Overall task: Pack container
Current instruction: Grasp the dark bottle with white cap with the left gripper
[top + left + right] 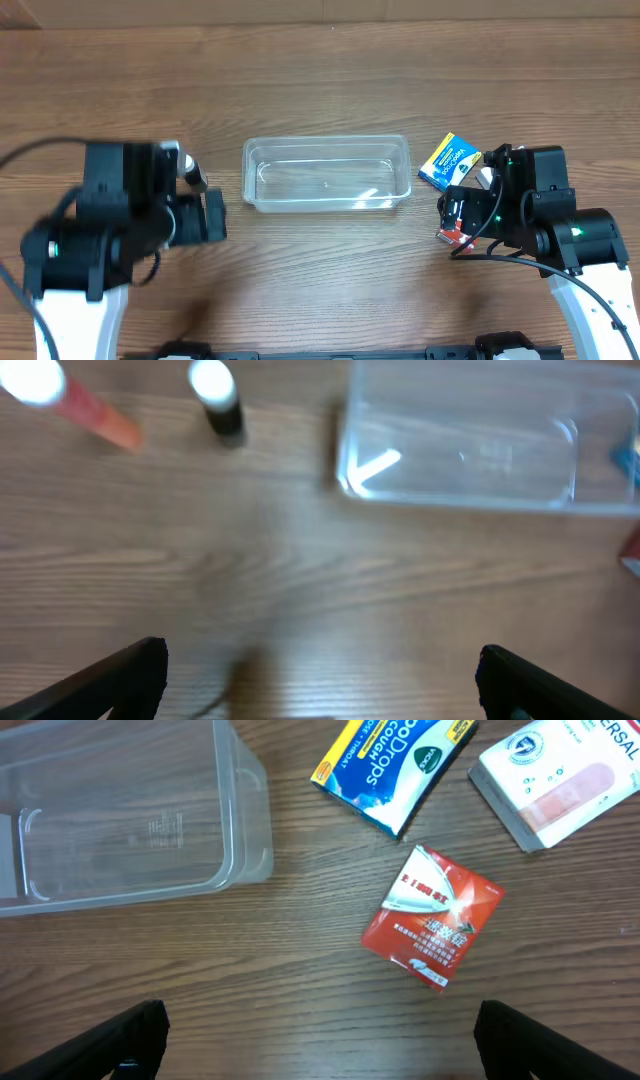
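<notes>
Container [327, 174] mid-table; cough-drop box [393, 760], bandage box [555, 775], sachet [433, 917] right of it; short tube [218, 405], long tube [85, 405] left.

The overhead camera looks straight down from high above the worktop [320, 290], with the container [327, 174] at mid-frame. The left wrist camera looks down and forward from low on the container's left, its picture blurred, the left claw [320, 675] framing the bottom corners. The right wrist camera looks down from close on the container's right, over the right claw [320, 1035]. All three views share the container.
</notes>
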Motion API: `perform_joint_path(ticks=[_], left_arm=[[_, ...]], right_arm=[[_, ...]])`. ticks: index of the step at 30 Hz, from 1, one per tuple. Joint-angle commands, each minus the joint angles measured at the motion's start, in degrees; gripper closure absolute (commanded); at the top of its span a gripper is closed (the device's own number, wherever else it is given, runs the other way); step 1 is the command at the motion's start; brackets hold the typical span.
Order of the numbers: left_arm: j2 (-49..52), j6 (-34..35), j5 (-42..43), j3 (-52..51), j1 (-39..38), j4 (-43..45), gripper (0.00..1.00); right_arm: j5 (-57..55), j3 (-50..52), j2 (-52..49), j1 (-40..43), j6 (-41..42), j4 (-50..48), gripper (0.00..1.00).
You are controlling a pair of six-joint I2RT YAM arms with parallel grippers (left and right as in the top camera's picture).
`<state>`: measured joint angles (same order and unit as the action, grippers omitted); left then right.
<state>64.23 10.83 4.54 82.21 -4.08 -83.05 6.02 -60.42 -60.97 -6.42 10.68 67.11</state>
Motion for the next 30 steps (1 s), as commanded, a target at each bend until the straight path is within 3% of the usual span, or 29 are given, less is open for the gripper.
perform_joint_path(ticks=[1,11,21,30], left_arm=[[11.8,2.1,-7.3,9.4,0.4,0.0,0.00],[40.4,8.9,-6.0,12.5,7.8,7.1,0.00],[52.5,8.9,-3.2,12.5,8.3,11.5,0.00],[52.6,8.9,-7.1,12.5,8.3,12.8,0.48]], right_arm=[[0.0,-1.7,0.2,-0.2,-0.2,-0.2,0.00],[0.0,-1.7,0.2,-0.2,-0.2,-0.2,0.00],[0.0,-1.7,0.1,-0.2,-0.2,-0.6,0.00],[0.0,-1.4,0.1,-0.2,-0.2,-0.7,0.00]])
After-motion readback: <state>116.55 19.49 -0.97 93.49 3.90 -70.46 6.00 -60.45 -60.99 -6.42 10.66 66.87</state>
